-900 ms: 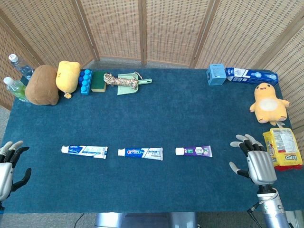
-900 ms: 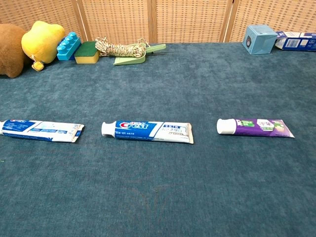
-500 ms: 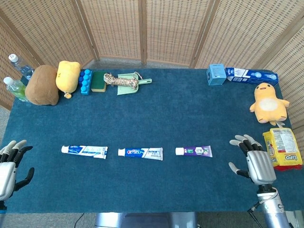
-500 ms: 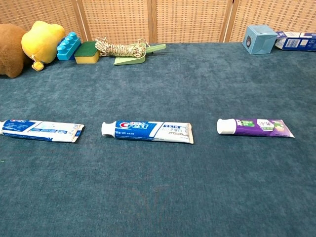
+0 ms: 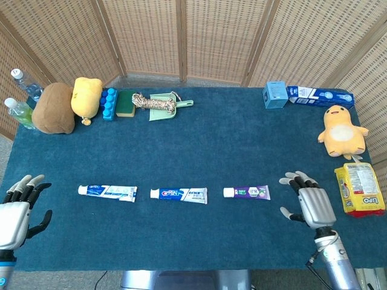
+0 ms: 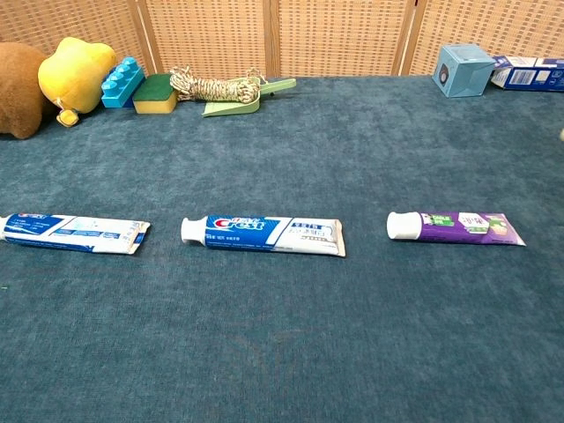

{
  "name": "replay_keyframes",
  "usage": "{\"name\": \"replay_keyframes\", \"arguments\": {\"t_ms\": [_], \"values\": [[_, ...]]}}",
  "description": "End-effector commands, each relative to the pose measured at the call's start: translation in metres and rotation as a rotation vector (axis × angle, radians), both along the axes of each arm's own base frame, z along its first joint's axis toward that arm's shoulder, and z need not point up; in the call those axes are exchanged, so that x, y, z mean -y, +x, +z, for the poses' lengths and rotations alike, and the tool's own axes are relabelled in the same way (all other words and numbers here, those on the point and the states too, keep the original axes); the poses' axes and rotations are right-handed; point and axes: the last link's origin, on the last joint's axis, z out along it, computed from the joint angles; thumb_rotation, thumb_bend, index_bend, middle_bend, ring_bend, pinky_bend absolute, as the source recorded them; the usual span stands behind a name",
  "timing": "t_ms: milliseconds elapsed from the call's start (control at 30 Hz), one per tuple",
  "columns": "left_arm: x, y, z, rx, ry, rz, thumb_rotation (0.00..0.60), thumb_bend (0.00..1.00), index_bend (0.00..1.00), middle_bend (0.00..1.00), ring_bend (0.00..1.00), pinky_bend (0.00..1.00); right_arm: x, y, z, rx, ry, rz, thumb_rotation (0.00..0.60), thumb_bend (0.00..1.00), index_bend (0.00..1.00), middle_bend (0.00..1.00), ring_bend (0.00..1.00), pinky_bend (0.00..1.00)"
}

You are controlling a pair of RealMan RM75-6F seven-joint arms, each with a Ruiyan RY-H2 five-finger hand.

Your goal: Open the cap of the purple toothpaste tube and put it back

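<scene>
**Purple Tube Capped, Both Hands Empty**

We see 3 toothpaste tubes in a row along the near half of the table (image 5: 193,241). The purple tube (image 5: 247,193) lies flat nearest the right edge, its white cap (image 6: 405,226) on and pointing left. Our right hand (image 5: 309,202) sits just beside it, fingers spread, holding nothing. Our left hand (image 5: 19,208) hangs at the left edge, fingers apart, also empty.

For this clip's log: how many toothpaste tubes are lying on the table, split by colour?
Blue-and-white toothpaste tubes: 2, the left one and the Crest tube.
Purple toothpaste tube: 1, white cap on.
Total: 3, in one row, caps pointing left.
</scene>
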Motion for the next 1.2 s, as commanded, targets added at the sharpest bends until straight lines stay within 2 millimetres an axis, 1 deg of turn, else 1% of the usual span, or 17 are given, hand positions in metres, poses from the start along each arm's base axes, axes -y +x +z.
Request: {"name": "replay_keyframes", "arguments": {"t_ms": [33, 167, 367, 467, 633, 967, 1200], "values": [[-0.003, 0.0, 0.0, -0.002, 0.0, -0.003, 0.6, 0.36, 0.21, 0.16, 0.07, 0.11, 0.011, 0.008, -0.013, -0.035, 0.025, 0.006, 0.599, 0.21, 0.29, 0.23, 0.12, 0.23], [-0.005, 0.0, -0.001, -0.003, -0.004, -0.005, 0.6, 0.36, 0.21, 0.15, 0.07, 0.11, 0.019, 0.014, -0.029, -0.081, 0.049, 0.011, 0.597, 0.2, 0.3, 0.22, 0.11, 0.23], [-0.006, -0.002, -0.001, -0.005, -0.007, 0.0, 0.6, 0.36, 0.21, 0.14, 0.07, 0.11, 0.03, 0.021, -0.047, -0.126, 0.078, 0.016, 0.553, 0.21, 0.3, 0.22, 0.1, 0.23], [-0.007, -0.003, 0.0, -0.006, -0.003, 0.002, 0.6, 0.36, 0.21, 0.14, 0.07, 0.11, 0.034, 0.022, -0.056, -0.147, 0.087, 0.01, 0.53, 0.2, 0.32, 0.22, 0.11, 0.23], [-0.01, -0.002, -0.004, 0.005, -0.018, -0.003, 0.6, 0.36, 0.2, 0.14, 0.07, 0.11, 0.041, 0.023, -0.073, -0.197, 0.123, -0.006, 0.527, 0.2, 0.34, 0.22, 0.11, 0.24], [-0.012, -0.004, -0.006, 0.01, -0.021, -0.004, 0.6, 0.36, 0.2, 0.14, 0.07, 0.11, 0.054, 0.024, -0.087, -0.232, 0.143, -0.028, 0.525, 0.2, 0.35, 0.22, 0.11, 0.24], [-0.012, -0.006, -0.005, 0.012, -0.017, 0.0, 0.6, 0.36, 0.2, 0.14, 0.07, 0.11, 0.06, 0.024, -0.091, -0.245, 0.148, -0.03, 0.526, 0.22, 0.36, 0.22, 0.11, 0.24]]}}
